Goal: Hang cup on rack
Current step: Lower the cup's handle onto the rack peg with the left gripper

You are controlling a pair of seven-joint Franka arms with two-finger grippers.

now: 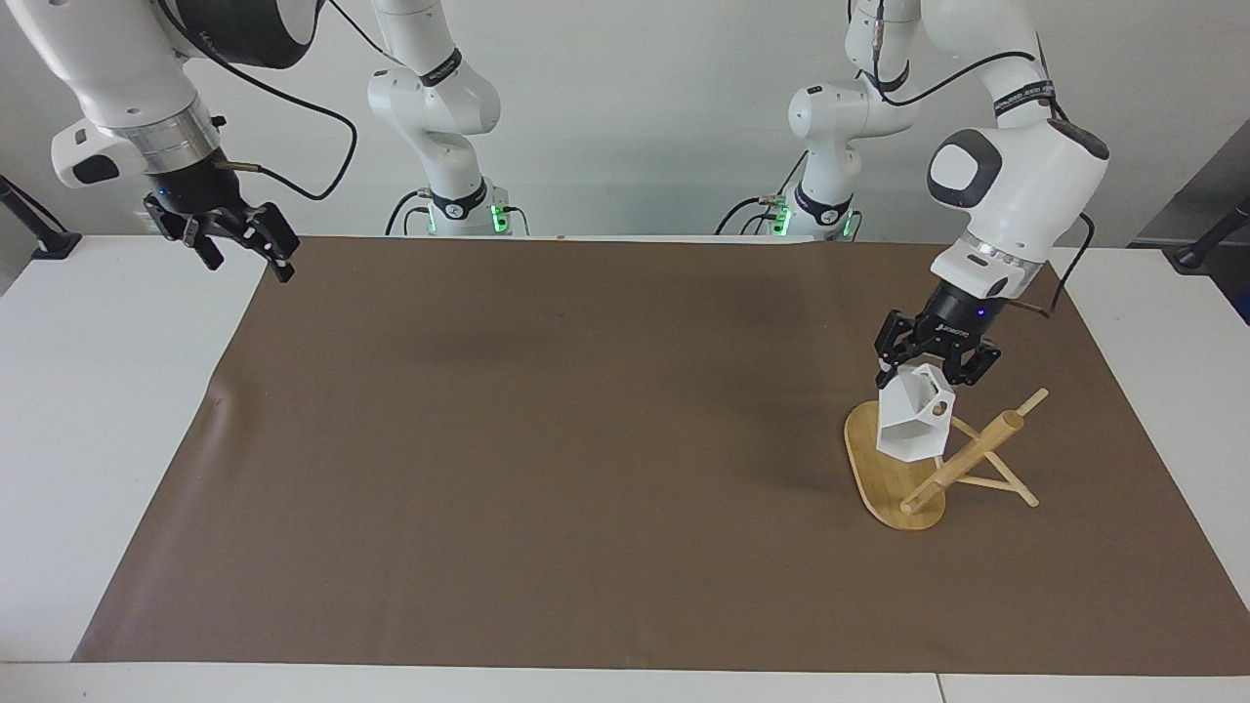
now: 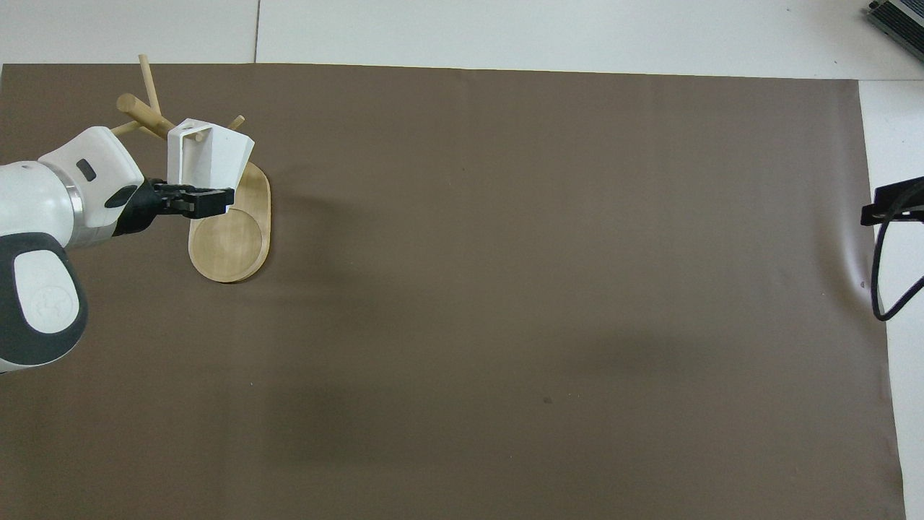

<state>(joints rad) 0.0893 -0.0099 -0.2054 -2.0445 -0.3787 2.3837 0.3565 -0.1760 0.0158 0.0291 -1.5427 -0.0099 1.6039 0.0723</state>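
The white faceted cup [image 1: 910, 430] hangs tilted in my left gripper [image 1: 930, 376], which is shut on its upper end. It is held over the oval base of the bamboo rack [image 1: 882, 475], right beside the central post [image 1: 962, 464]. Its pierced handle [image 1: 938, 408] faces the thin pegs and sits at one peg's tip. I cannot tell whether the peg goes through the hole. In the overhead view the cup [image 2: 209, 155] covers the lower post of the rack [image 2: 232, 242], with the left gripper [image 2: 216, 204] beside it. My right gripper [image 1: 242, 249] is open and empty, raised over the table's corner at the right arm's end.
A brown mat [image 1: 547, 459] covers most of the white table [image 1: 88, 410]. The right gripper's tip and its cable [image 2: 891, 206] show at the edge of the overhead view.
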